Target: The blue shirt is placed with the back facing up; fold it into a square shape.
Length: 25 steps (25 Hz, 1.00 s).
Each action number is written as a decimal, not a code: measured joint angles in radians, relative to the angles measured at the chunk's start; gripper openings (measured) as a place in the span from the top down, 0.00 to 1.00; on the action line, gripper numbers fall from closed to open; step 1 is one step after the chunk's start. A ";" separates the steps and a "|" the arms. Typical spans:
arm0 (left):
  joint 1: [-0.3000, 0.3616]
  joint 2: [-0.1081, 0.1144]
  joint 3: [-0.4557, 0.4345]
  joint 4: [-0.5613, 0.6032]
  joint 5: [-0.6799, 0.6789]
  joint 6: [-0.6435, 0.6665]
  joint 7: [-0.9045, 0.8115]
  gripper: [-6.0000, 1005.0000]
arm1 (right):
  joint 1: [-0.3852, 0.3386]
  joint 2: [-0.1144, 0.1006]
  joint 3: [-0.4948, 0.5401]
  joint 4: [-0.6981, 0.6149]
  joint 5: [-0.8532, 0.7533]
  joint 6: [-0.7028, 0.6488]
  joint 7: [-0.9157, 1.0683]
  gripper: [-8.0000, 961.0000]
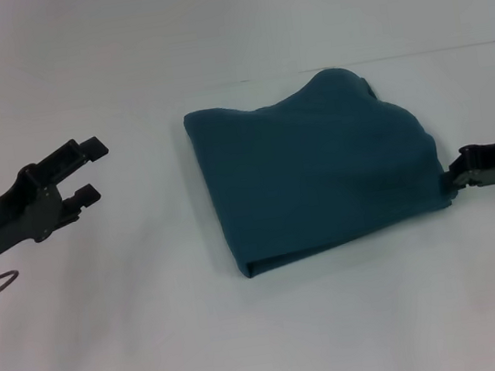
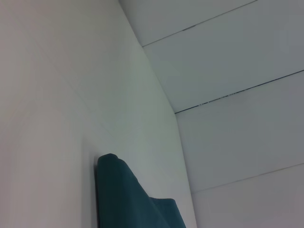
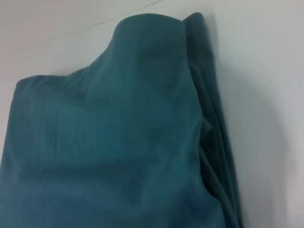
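In the head view, the blue shirt (image 1: 315,171) is being seen folded into a rough, thick block on the white table (image 1: 159,345), lying a little right of the middle. Its left edge and near edge are being kept fairly straight, while its far right part is bulging upward in a rounded hump. The left gripper (image 1: 89,174) is being held above the table, well apart from the shirt on its left side; its two black fingers (image 1: 93,150) are being shown spread with a clear gap between them, and nothing is being gripped. The right gripper (image 1: 447,183) is being held at the shirt's near right corner, touching or just beside the cloth; whether the fingers are pinching the fabric cannot be told, since their tips are being hidden at the cloth's edge.

In the left wrist view, only a corner of the shirt (image 2: 128,199) is being shown, lying on the pale table surface (image 2: 57,95), with pale wall panels behind it. No fingers are being shown here.

In the right wrist view, the picture is being filled by the shirt (image 3: 123,142), with stacked layers of folded edges (image 3: 216,142) being seen along one side and white table beyond them.
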 joint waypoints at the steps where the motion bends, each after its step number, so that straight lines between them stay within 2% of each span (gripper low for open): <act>1: 0.001 0.000 0.000 0.000 0.000 0.000 0.000 0.06 | 0.000 0.000 0.000 0.000 0.000 0.000 0.000 0.94; 3: 0.002 -0.001 0.000 0.000 0.000 0.001 0.000 0.06 | 0.000 -0.002 0.000 0.000 0.000 0.008 0.012 0.92; 6: 0.006 -0.002 0.000 0.000 0.000 0.001 0.000 0.06 | -0.012 -0.020 0.002 -0.006 -0.010 0.040 0.059 0.87; 9: 0.008 -0.002 0.002 0.001 0.001 0.005 0.000 0.06 | -0.031 -0.060 0.013 -0.010 -0.029 0.080 0.105 0.82; 10: 0.008 -0.002 0.005 0.003 0.006 0.015 0.000 0.06 | -0.048 -0.092 0.048 -0.010 -0.028 0.081 0.121 0.81; 11: 0.008 -0.002 0.005 0.003 0.006 0.015 0.000 0.06 | -0.048 -0.092 0.048 -0.010 -0.028 0.081 0.121 0.79; 13: 0.006 -0.001 0.015 0.005 0.017 0.035 -0.006 0.06 | -0.065 -0.115 0.105 -0.012 0.010 0.040 0.094 0.76; 15: 0.004 -0.001 0.029 0.007 0.028 0.055 -0.018 0.06 | -0.082 -0.131 0.164 -0.013 0.067 -0.025 0.043 0.62; 16: 0.002 -0.002 0.044 0.008 0.036 0.070 -0.032 0.06 | -0.089 -0.140 0.199 -0.010 0.104 -0.069 0.012 0.55; 19: -0.004 -0.010 0.115 0.010 0.052 0.083 -0.083 0.06 | -0.105 -0.162 0.258 -0.001 0.192 -0.173 -0.043 0.52; 21: -0.013 -0.028 0.194 0.010 0.054 0.061 -0.121 0.06 | -0.111 -0.173 0.276 0.000 0.230 -0.216 -0.056 0.49; 25: -0.038 -0.061 0.336 0.004 0.056 -0.033 -0.187 0.06 | -0.108 -0.199 0.295 0.013 0.276 -0.262 -0.050 0.32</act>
